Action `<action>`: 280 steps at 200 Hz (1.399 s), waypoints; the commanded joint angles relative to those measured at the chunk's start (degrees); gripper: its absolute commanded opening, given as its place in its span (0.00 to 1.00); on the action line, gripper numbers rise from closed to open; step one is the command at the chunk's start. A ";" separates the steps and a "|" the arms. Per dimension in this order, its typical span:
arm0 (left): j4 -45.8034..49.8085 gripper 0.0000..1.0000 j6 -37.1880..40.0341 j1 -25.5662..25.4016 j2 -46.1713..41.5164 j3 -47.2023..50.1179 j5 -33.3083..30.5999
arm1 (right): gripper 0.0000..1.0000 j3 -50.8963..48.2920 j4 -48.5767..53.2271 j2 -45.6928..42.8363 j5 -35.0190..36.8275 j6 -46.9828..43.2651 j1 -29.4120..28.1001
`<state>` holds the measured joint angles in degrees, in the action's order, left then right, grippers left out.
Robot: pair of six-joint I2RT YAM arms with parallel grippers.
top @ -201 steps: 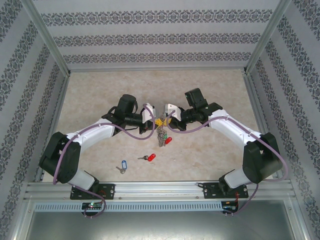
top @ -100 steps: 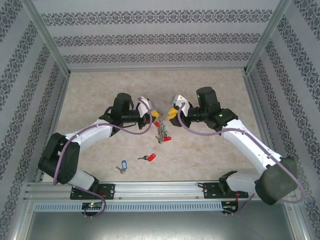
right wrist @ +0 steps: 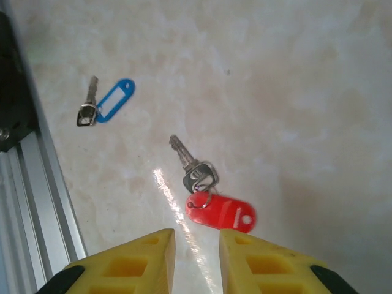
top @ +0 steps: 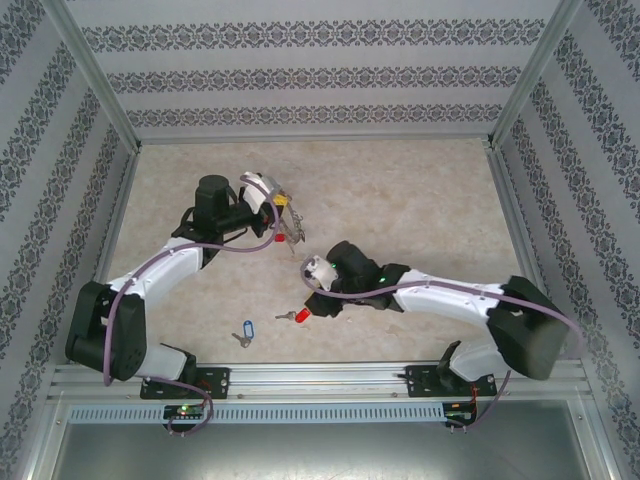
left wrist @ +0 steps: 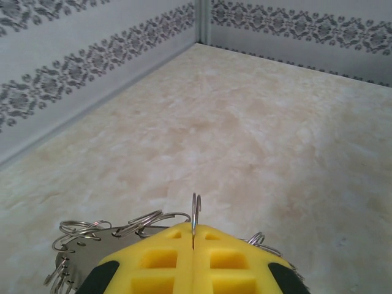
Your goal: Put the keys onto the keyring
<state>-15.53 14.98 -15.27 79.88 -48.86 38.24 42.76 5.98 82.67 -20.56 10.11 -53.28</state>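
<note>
**Operator:** What do you find, starting at the near edge?

**Inspector:** Just past the rail [top: 320, 375], the blue-tagged key [top: 245, 332] lies flat on the table [top: 420, 200]. The red-tagged key [top: 297, 315] lies near it, at about 2 o'clock in the top view. Both are loose, and neither is on the ring.

**Operator:** And the arms?

**Inspector:** Your right gripper [right wrist: 196, 242] hangs over the red-tagged key [right wrist: 219, 211], jaws spread and empty. In its wrist view, the tag sits just beyond the fingertips, a little toward 1 o'clock. The key blade points away toward 11 o'clock. Farther out, at 12 o'clock from that key in the top view, your left gripper [top: 275, 200] holds the keyring [top: 290, 230] off the table. Its jaws are pressed together, pinching the ring's wire [left wrist: 195, 211].

**Operator:** How should I take this step?

**Inspector:** In my judgement this is the pickup of the red-tagged key. Shift slightly toward 1 o'clock so the tag centres between the jaws. Descend straight and close across the tag's narrow width. A flat tag on a smooth top may skate, so close slowly. Keep the left arm steady with the ring's wire exposed.

**Operator:** Any markings?

**Inspector:** None legible. I can read no brand or writing, and the tag windows look blank.
</note>
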 commanded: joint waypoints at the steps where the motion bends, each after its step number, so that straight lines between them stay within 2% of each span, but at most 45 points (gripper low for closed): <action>1: -2.53 0.00 -0.66 1.38 -3.56 1.70 -2.07 | 0.26 3.44 -0.98 4.55 3.55 15.16 -2.06; 28: -1.91 0.00 -0.38 2.16 -4.94 2.30 -2.03 | 0.28 9.04 5.72 10.48 3.82 21.26 -3.90; 45: -1.87 0.00 -0.12 2.34 -5.74 3.01 -3.16 | 0.30 9.78 6.11 12.14 6.09 24.61 -4.34; 84: -1.92 0.00 -0.20 2.53 -6.80 4.11 -4.30 | 0.30 13.26 8.70 16.93 5.19 27.36 -4.73; 144: -2.22 0.00 -0.39 2.61 -6.48 4.17 -4.93 | 0.30 13.92 10.33 18.83 5.54 28.38 -4.92; 163: -2.27 0.00 -0.37 2.61 -6.40 4.15 -4.92 | 0.24 14.88 10.66 20.19 4.30 27.83 -4.90; 217: -2.09 0.00 -0.31 2.61 -6.31 4.20 -4.29 | 0.24 16.01 11.05 22.09 3.03 27.38 -5.26; 280: -1.87 0.00 0.05 2.63 -6.60 4.17 -4.48 | 0.18 17.53 14.65 21.97 7.50 26.59 -6.46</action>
<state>-15.44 14.92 -13.37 74.65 -44.73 32.93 59.07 17.43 103.70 -15.81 37.34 -59.11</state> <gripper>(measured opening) 0.065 0.187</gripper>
